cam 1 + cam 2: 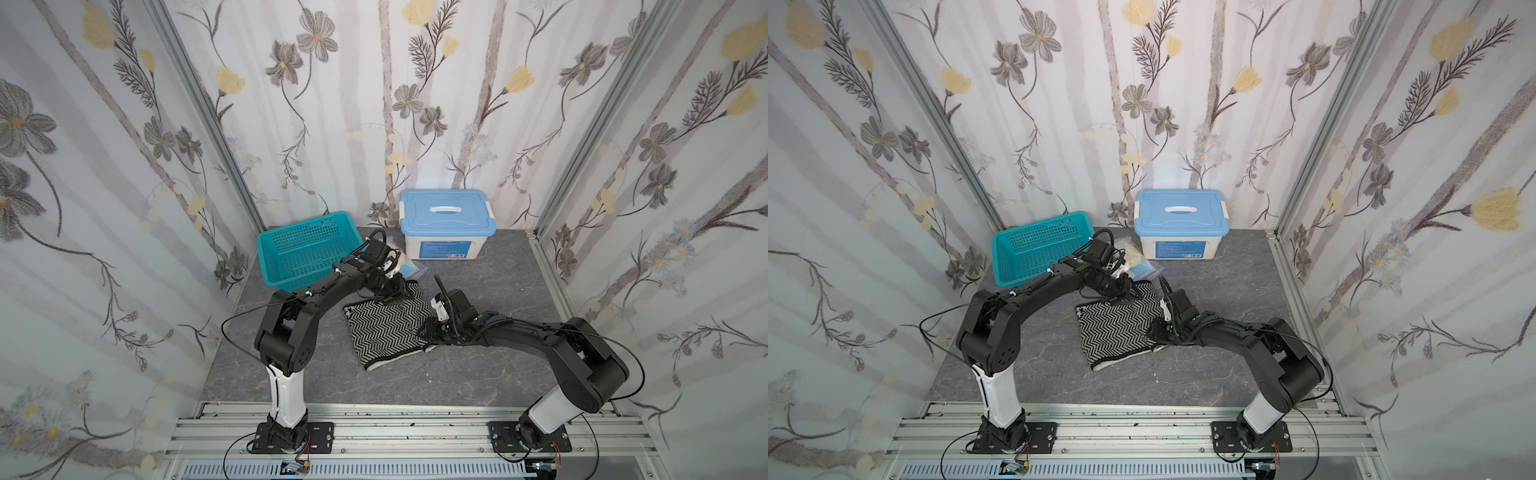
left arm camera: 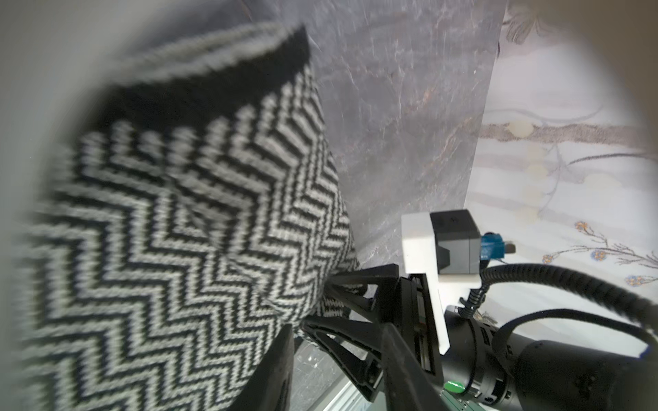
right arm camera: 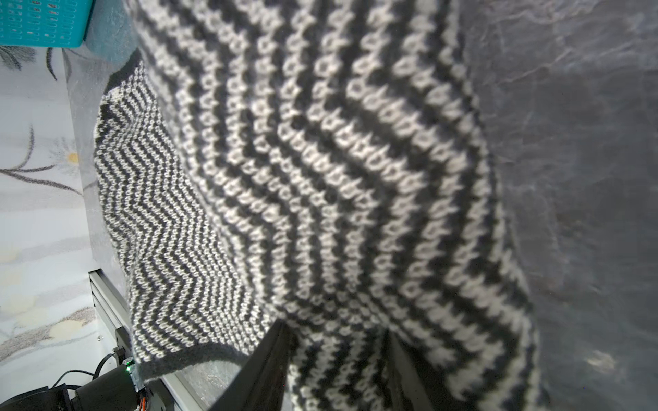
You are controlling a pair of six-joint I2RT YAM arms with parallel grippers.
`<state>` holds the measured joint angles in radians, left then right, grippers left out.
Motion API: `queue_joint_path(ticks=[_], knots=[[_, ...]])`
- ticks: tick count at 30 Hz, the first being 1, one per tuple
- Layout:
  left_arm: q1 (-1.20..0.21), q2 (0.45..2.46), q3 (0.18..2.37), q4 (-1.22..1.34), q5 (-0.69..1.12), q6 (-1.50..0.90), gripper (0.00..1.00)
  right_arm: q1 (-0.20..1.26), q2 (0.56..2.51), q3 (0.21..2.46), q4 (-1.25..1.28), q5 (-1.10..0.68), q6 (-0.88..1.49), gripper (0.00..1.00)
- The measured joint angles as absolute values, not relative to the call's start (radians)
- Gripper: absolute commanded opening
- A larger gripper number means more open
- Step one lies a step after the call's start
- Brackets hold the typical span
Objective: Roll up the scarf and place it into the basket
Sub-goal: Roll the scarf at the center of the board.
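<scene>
The black-and-white scarf (image 1: 386, 328) (image 1: 1121, 328) lies folded on the grey tabletop, herringbone side up, and fills both wrist views (image 2: 178, 231) (image 3: 320, 178). My left gripper (image 1: 397, 291) (image 1: 1129, 291) (image 2: 338, 327) sits at the scarf's far edge, open, with bare table showing between its fingers. My right gripper (image 1: 428, 336) (image 1: 1156, 336) (image 3: 334, 327) is at the scarf's right edge, open, with cloth showing between its fingers. The teal basket (image 1: 270, 249) (image 1: 1005, 253) (image 3: 42, 21) stands tilted at the back left, with nothing in it.
A white box with a light-blue handled lid (image 1: 446, 224) stands at the back centre. A clear bag with cream contents (image 1: 409, 266) lies just behind the left gripper. Flowered walls close three sides, and an aluminium rail (image 1: 395, 428) runs along the front.
</scene>
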<state>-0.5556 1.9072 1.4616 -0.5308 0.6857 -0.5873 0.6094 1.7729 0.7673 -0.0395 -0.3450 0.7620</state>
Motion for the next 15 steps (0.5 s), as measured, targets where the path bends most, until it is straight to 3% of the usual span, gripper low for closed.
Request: queue_joint_path(ticks=[11, 13, 15], knots=[[-0.58, 2.05, 1.375, -0.266, 0.713, -0.756, 0.29, 0.606, 1.725, 0.741, -0.033, -0.344, 0.769, 0.52], [-0.577, 2.075, 1.348, -0.239, 0.715, -0.763, 0.28, 0.606, 1.711, 0.741, -0.046, -0.344, 0.769, 0.58], [-0.575, 2.078, 1.321, -0.212, 0.725, -0.764, 0.27, 0.603, 1.687, 0.744, -0.065, -0.345, 0.769, 0.74]])
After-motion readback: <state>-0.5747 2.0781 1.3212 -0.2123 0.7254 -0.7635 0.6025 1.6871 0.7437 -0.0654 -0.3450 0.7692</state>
